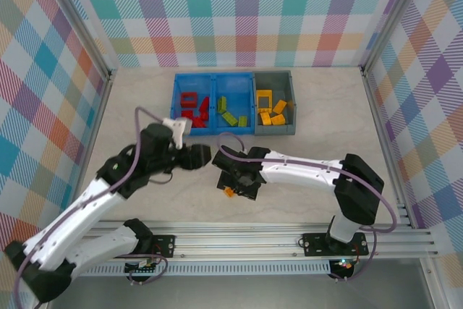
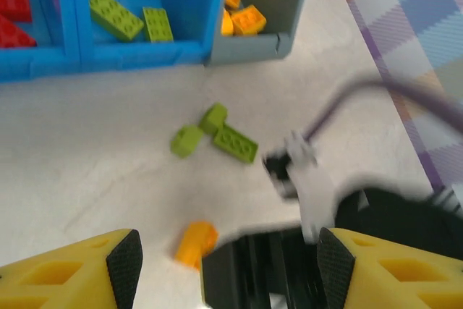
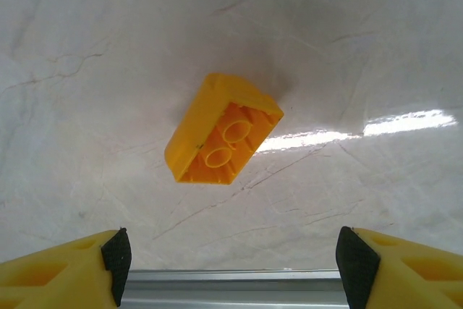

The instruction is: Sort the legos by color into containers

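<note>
Blue bin [image 1: 239, 88] holding red, green legos [image 1: 189, 97], grey bin [image 1: 278, 81] yellow, left gripper [image 2: 228, 262], right gripper [image 3: 235, 262] spread, empty

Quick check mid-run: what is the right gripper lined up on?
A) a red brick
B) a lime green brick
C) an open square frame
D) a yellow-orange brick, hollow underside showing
D: in the right wrist view, a yellow-orange brick lies on the table, its hollow underside toward the camera, ahead of the open right gripper.
</note>
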Robot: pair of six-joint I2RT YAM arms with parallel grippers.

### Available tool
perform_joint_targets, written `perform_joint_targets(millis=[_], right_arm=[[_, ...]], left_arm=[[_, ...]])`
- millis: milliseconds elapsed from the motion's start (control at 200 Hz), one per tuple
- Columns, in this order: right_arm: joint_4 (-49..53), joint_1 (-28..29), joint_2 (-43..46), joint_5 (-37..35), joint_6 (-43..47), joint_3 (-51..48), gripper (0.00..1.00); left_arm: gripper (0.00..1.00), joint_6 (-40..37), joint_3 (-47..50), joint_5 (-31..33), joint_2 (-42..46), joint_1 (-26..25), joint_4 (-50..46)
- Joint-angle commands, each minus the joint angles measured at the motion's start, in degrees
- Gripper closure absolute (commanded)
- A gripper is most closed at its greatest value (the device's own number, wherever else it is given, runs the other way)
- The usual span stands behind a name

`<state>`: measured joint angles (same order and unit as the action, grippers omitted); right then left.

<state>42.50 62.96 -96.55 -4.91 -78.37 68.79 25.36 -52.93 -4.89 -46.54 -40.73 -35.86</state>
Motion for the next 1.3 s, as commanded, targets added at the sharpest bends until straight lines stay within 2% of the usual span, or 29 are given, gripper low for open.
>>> perform_joint_targets(millis=[0, 140, 295, 460, 700, 780, 870, 940, 1070, 1190, 1295], right_arm=[[-4.2, -2.1, -2.2, 5.3, -10.6, -0.5, 0.24], [-9.3, -3.8, -5.2, 9.3, -13.3, -2.2, 0.25], [-9.4, -4.1, -7.6, 10.3, -14.1, -1.6, 0.28], [-12.0, -4.6, -8.8, 10.5, -15.8, -3.7, 0.39], [-10.3, -4.8, -10.3, 8.8, -14.2, -2.7, 0.61], [-8.2, -4.8, -9.4, 7.3, -12.3, -2.0, 0.71], [-4.9, -4.6, -6.3, 3.9, -9.8, -1.2, 0.72], [-1.4, -4.6, -2.3, 0.3, -7.2, -0.7, 0.72], [7.7, -7.1, 7.7, -10.9, 2.2, 1.3, 0.69], [11.9, -16.1, 12.3, -16.5, 17.3, 5.4, 0.67], [11.7, -24.9, 8.1, -15.8, 32.0, 13.1, 0.65]], left_arm=[[0.33, 2.8, 4.9, 4.1, 10.4, -2.8, -4.2], [0.33, 5.3, 7.8, 2.2, 20.2, -2.9, -9.3], [0.33, 5.8, 8.2, 2.7, 24.3, -2.9, -14.2], [0.34, 6.0, 8.1, 2.2, 24.1, -2.9, -13.6], [0.34, 5.6, 7.8, -0.4, 22.3, -2.9, -11.2], [0.34, 6.0, 8.0, -1.9, 21.8, -2.9, -9.5], [0.34, 7.1, 8.5, -3.3, 21.3, -2.9, -7.0], [0.34, 8.1, 8.2, -4.3, 20.0, -2.9, -4.7], [0.34, 8.6, 5.5, -6.5, 13.8, -2.9, 0.7], [0.34, 8.4, 4.5, -9.2, 6.2, -2.9, 8.8], [0.34, 8.5, 3.1, -9.6, -1.2, -3.7, 16.2]])
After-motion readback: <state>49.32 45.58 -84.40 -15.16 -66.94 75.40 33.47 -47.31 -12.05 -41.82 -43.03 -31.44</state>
